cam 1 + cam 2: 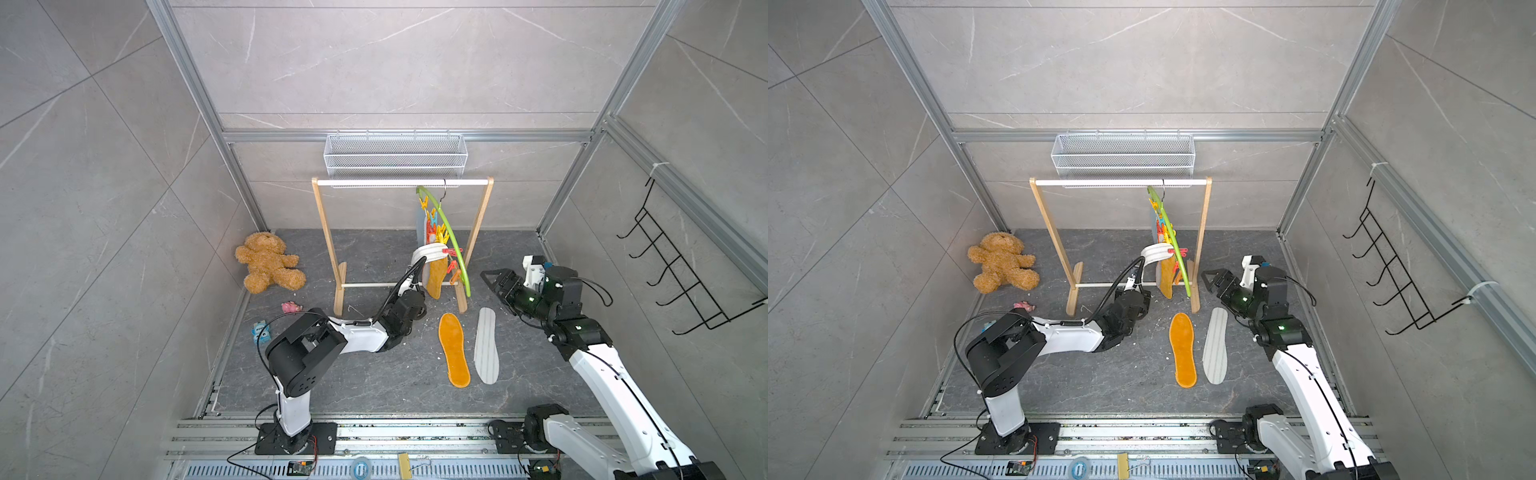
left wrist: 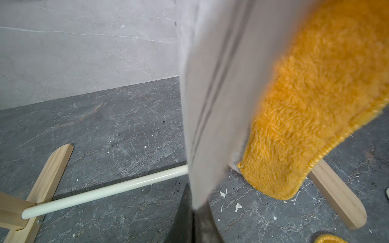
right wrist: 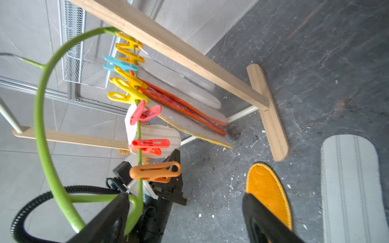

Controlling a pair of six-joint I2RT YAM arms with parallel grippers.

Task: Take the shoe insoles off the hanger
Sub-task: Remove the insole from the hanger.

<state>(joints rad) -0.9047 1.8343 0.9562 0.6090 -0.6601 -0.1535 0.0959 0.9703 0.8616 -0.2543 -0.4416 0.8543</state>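
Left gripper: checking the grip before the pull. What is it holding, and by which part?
The striped insole, pinched at its lower hanging end by the shut left gripper.

Front floor [image 1: 353, 386] lies open; the wooden frame's crossbar [image 1: 370, 285], flat-lying orange insole [image 1: 454, 349] and striped insole [image 1: 486, 345] crowd near the hanger [image 1: 464, 272].

Count around the wooden frame [image 2: 336, 193]
Two orange and two striped insoles: floor orange insole [image 1: 454, 349] and floor striped insole [image 1: 486, 345] in front of it, hanging orange insole [image 2: 305, 105] and hanging striped insole [image 2: 216, 84] under its rail. Others there overlap, uncountable. One green hanger [image 3: 39, 117]; one teddy bear [image 1: 268, 268] left of the frame.
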